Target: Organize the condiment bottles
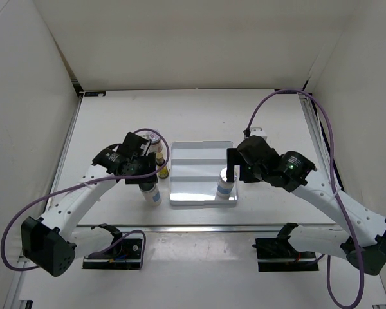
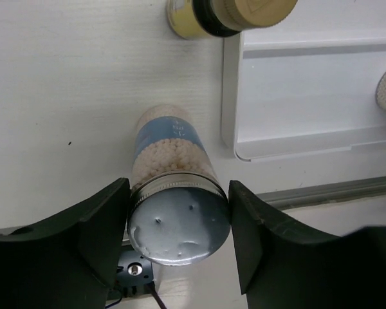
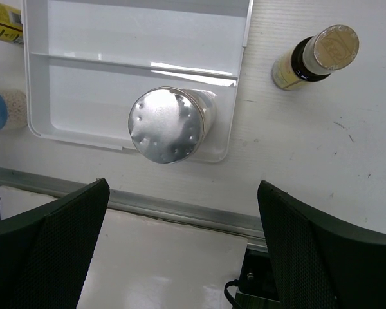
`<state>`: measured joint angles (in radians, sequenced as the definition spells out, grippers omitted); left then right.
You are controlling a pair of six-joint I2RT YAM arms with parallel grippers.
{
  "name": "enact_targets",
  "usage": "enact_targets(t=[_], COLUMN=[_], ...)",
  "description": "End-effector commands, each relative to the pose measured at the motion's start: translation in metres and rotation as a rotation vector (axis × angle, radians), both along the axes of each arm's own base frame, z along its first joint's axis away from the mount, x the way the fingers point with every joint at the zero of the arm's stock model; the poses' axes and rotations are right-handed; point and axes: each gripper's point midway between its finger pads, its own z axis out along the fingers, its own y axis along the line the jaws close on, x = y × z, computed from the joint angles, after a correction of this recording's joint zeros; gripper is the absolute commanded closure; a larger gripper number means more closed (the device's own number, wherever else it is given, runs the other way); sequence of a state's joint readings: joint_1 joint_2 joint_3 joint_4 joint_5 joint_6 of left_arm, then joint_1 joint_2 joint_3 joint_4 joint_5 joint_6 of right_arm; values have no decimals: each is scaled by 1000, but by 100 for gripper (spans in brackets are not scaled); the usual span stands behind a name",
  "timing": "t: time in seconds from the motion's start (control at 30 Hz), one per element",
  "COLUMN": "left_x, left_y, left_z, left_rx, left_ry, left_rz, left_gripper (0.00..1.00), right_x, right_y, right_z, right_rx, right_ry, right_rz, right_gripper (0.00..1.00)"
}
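The blue-labelled shaker [image 2: 169,145] stands on the desk [image 2: 64,96] just left of the white tray [image 2: 296,96]; the left pincer [image 2: 179,196] is closed against both sides of its silver cap; a second shaker [image 3: 170,122] stands in the tray's near right corner, under the right pincer [image 3: 183,193], which gapes wide, holding nothing.

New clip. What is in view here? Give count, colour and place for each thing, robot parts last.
tray: 1, white, table centre.
tray bottle: 1, white with silver cap, tray's front right corner.
table bottle: 1, white with silver cap, left of tray.
dark bottles: 2, yellow labels, one each side of tray.
jar: 1 seen, white lid, by tray's far left corner.
cables: 2, purple, along the arms.
left gripper: black, shut on table bottle.
right gripper: black, open, near tray bottle.
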<state>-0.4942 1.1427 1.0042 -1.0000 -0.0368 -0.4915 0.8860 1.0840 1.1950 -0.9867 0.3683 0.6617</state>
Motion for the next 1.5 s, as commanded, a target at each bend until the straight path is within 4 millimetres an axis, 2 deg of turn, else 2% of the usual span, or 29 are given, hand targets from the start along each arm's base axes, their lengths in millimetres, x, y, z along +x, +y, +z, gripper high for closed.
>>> enact_targets(t=[0.0,0.03,0.1,0.17,0.2,0.23,0.27,0.3,0.33,0.4,0.43,0.57,0.87,1.17,1.3,1.33,1.47], left_x=[2,2,0,4,2,4,5,5,7,8,12,12,34,56,57,60,58], left_y=[-5,-5,-6,-11,-13,-14,-14,-14,-15,-22,-25,-43,-104,-122,-126,-129,-136], left_z=[4,4,14,37,42,57,65,74,92,105,125,142,109,60,43,39,34], left_rx=[-20,-21,-42,-77,-79,-91,-97,-104,-120,-130,-160,-183,-164,-83,-63,-61,-83], left_ry=[-13,-13,-37,-92,-95,-116,-127,-139,-170,-184,-230,-232,-155,-61,-13,-10,14], left_rz=[-17,-17,-21,-23,-32,-33,-33,-33,-33,-52,-66,-110,-237,-283,-309,-309,-335], left_gripper=[35,46,54,65,67,69,76,79,81,87,88,89,89,88,73,65,43], right_x=[1,1,0,-2,-2,-3,-2,-5,-3,-1,-2,2,4,1,1,2,2], right_y=[-7,-7,-10,-15,-15,-19,-20,-23,-25,-31,-34,-41,-52,-64,-65,-67,-68], right_z=[8,8,9,8,8,9,10,10,10,16,17,26,36,40,37,38,36], right_rx=[5,5,6,-4,-4,-8,-7,-11,-19,-26,-30,-38,-64,-89,-109,-114,-122], right_ry=[-38,-38,-41,-43,-43,-49,-53,-50,-60,-86,-92,-129,-156,-168,-163,-170,-162], right_rz=[-17,-17,-30,-35,-35,-41,-53,-53,-63,-82,-87,-114,-143,-159,-163,-169,-187], right_gripper=[1,1,1,1,1,1,1,1,1,1,1,1,1,1,1,1,1])
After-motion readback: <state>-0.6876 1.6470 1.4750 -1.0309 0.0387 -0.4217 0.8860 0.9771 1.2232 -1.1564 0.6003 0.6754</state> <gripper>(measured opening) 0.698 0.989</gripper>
